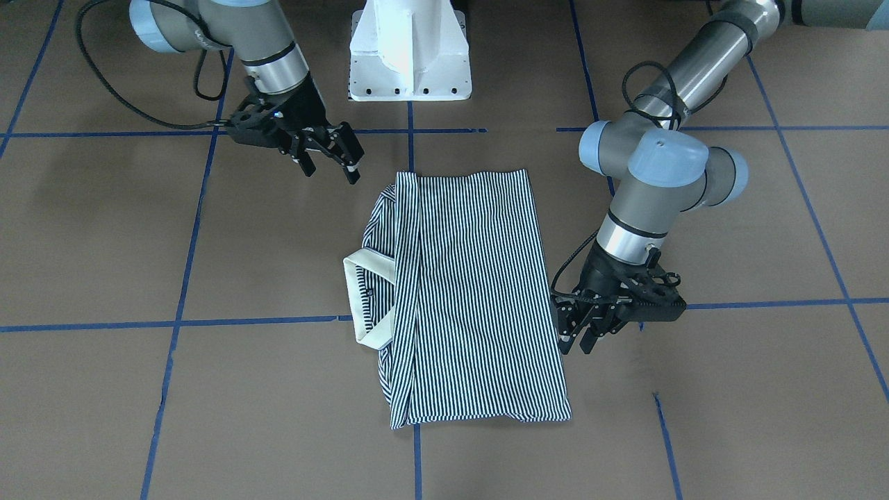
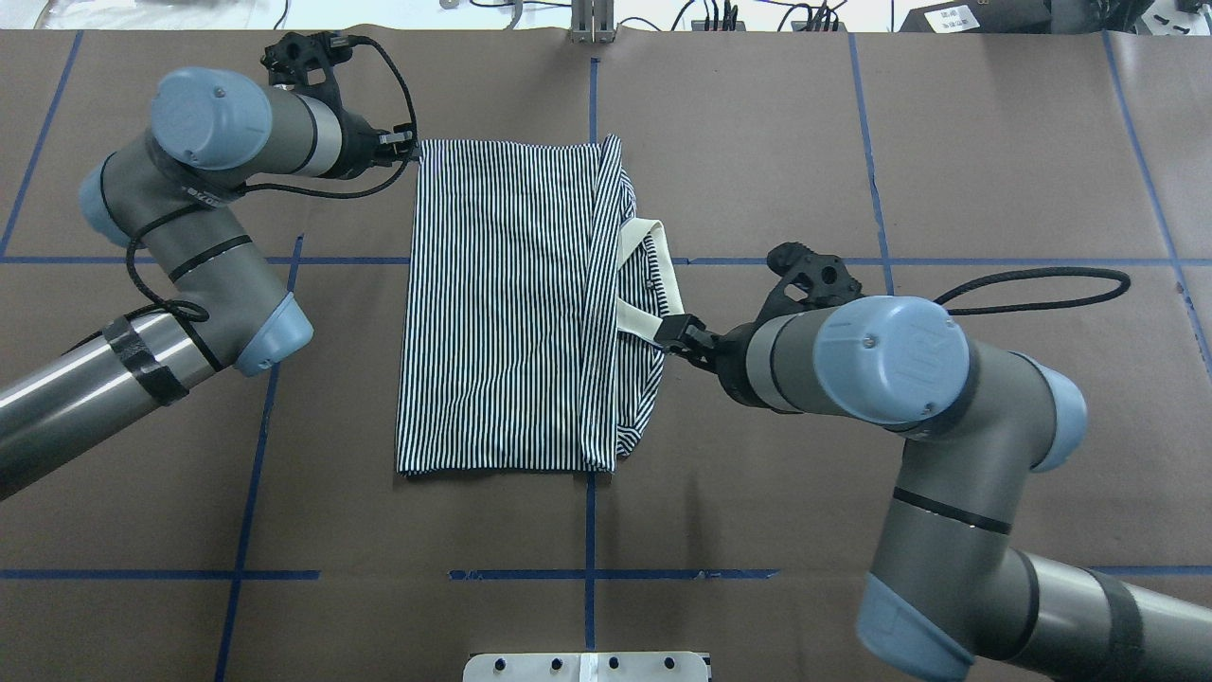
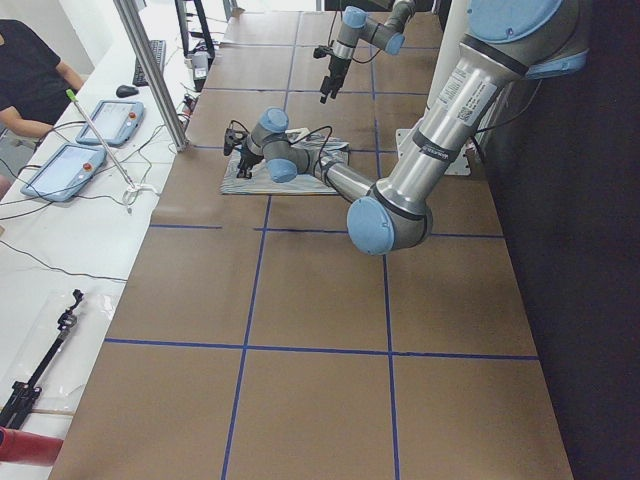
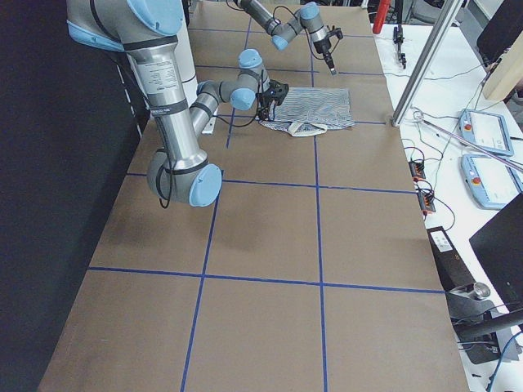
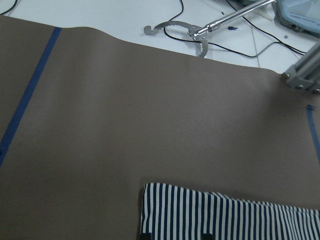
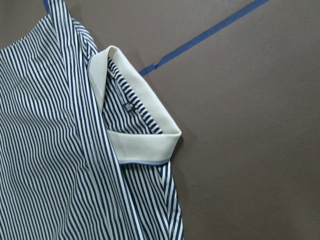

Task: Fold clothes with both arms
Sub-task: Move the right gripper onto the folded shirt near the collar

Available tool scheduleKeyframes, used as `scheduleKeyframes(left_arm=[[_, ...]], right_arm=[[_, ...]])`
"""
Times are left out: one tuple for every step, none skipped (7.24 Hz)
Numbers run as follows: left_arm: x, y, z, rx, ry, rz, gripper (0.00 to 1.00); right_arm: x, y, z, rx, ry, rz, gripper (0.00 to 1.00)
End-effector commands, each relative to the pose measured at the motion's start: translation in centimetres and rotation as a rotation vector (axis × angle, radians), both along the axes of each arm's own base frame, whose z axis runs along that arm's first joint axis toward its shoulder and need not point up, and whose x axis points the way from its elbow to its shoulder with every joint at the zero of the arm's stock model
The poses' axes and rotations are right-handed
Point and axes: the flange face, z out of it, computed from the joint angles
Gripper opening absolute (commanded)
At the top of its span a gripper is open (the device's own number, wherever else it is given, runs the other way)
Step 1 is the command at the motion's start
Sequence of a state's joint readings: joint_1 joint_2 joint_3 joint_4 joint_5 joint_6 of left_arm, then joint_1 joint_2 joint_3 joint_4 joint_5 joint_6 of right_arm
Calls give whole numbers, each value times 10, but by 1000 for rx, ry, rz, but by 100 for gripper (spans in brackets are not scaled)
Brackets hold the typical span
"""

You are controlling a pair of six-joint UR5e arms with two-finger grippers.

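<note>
The striped polo shirt (image 1: pixel 472 292) lies flat in the middle of the front-facing view on the brown tabletop (image 1: pixel 729 389). It is folded into a long rectangle that runs from upper centre to lower centre of the frame. Its cream collar (image 1: pixel 368 298) sticks out past the left edge of the fold, with a narrow strip of striped cloth above and below it. In the right wrist view a small dark label (image 6: pixel 128 106) shows inside the collar opening.

The left hand (image 1: pixel 576 346) is at the right of the front-facing frame, low and just beside the shirt's right edge. Its fingers are parted and nothing is between them. In the left wrist view a corner of the shirt fills the bottom of the frame.

The right hand (image 1: pixel 332 173) is at the upper left of the front-facing frame, off the shirt's top left corner. Its fingers are spread wide and it holds nothing. In the overhead view it sits right beside the collar.

Blue tape lines (image 1: pixel 243 322) cross the tabletop in a grid.
</note>
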State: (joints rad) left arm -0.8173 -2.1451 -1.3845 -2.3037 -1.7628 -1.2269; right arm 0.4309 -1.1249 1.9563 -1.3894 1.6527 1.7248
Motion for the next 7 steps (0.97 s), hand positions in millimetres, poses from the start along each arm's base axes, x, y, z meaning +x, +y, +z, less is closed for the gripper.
scheduleKeyframes(left_arm=[[-5, 7, 2, -1, 8, 8, 44], [-4, 8, 2, -1, 8, 10, 44], [-4, 8, 2, -2, 8, 11, 44], [-2, 9, 1, -8, 14, 10, 44], [0, 11, 1, -23, 24, 5, 44], [1, 11, 1, -23, 24, 6, 44], [1, 11, 1, -23, 23, 5, 44]], right_arm=[[-74, 16, -35, 109, 118, -169, 100], [-105, 16, -36, 141, 160, -217, 100], [-127, 12, -25, 173, 218, -262, 100], [-131, 15, -23, 212, 267, -315, 100], [-138, 22, -25, 243, 296, -334, 100], [-144, 24, -25, 249, 313, -342, 100], [-150, 25, -21, 255, 327, -346, 100]])
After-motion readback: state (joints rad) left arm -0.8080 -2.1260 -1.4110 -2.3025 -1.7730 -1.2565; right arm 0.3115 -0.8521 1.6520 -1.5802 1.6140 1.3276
